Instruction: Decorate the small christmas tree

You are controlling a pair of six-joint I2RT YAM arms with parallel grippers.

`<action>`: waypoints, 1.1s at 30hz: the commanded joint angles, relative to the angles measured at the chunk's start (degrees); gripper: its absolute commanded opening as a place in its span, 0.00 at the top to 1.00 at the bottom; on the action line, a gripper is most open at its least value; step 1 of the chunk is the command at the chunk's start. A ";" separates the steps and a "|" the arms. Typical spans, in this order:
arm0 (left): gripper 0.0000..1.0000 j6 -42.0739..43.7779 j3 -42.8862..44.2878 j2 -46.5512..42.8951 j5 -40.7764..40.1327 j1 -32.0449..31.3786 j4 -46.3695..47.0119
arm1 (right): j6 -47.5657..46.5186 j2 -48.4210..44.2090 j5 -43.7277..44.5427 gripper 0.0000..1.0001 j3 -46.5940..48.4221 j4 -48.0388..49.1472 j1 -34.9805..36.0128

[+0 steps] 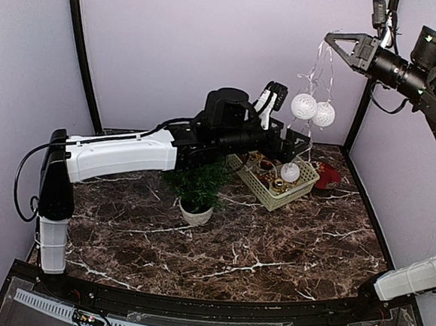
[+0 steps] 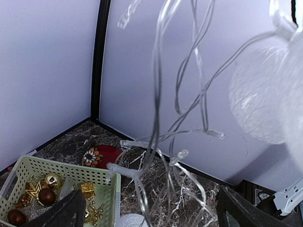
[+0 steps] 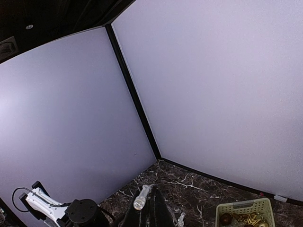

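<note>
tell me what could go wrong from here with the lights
1. The light string dangles in loose loops from the shut right end effector. Strands run between the fingers of the open left end effector and could snag there.
2. Its lowest white ball hangs free near the basket, so moving lower might catch the basket or spill ornaments.
3. The left arm reaches right over the small christmas tree, and dipping could knock it over.
</note>
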 commanded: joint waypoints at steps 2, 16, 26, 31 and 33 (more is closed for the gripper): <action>0.01 0.18 2.91 2.92 1.91 0.08 2.09 | 1.43 -0.91 0.28 1.00 -0.54 5.63 0.30; 0.09 -3.65 6.75 10.64 5.41 0.02 10.66 | 2.95 -2.76 -1.38 1.00 -4.29 5.88 0.30; 0.87 1.13 12.10 10.90 8.09 -0.09 6.03 | 0.88 -6.75 2.71 1.00 -5.83 2.41 0.28; 1.00 3.99 10.98 6.34 8.20 -0.76 3.26 | -0.23 -8.85 5.76 1.00 -6.94 1.37 0.29; 1.00 5.41 8.92 3.16 6.92 -1.39 2.51 | -0.41 -10.20 7.37 1.00 -9.37 1.30 0.29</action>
